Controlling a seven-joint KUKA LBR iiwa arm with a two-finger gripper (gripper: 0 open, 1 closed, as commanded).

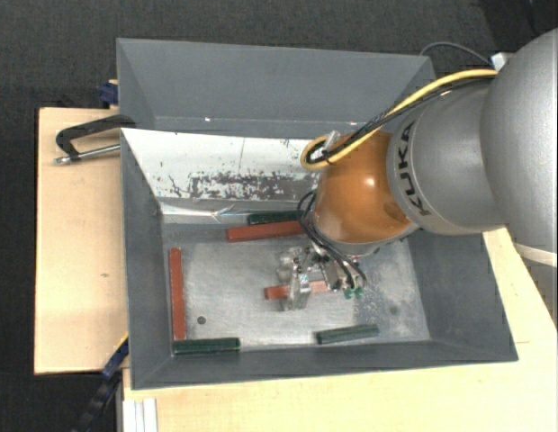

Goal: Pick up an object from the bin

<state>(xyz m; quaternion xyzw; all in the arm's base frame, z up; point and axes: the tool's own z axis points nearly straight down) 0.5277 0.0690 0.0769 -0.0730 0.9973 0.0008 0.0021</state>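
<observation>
Gripper (301,282) metalwork sits low over the middle of the bin (141,268) floor, hung from the orange wrist cover (360,196) that comes in from the right. Whether it is spread or closed cannot be made out from this angle. A short red piece (277,292) lies on the floor right at its tip, with its left end poking out from under the metal; whether it is gripped or only lies beneath cannot be told.

The other things keep to the edges. A left red stick (176,293) runs along the foot of the left wall. A front-left green stick (205,346) lies along the front wall near the left corner, just below that red stick's near end. A front-right green stick (346,334) lies along the front wall, below and a little right of the gripper, apart from it. At the back, a back red stick (264,232) lies across the floor with a back green stick (274,216) just behind it; their right ends pass under the wrist cover.

Bare floor (225,282) stretches left of the gripper as far as the left red stick, marked only by a small dark speck (201,321). To the right, floor also lies bare between the gripper and the right wall.
</observation>
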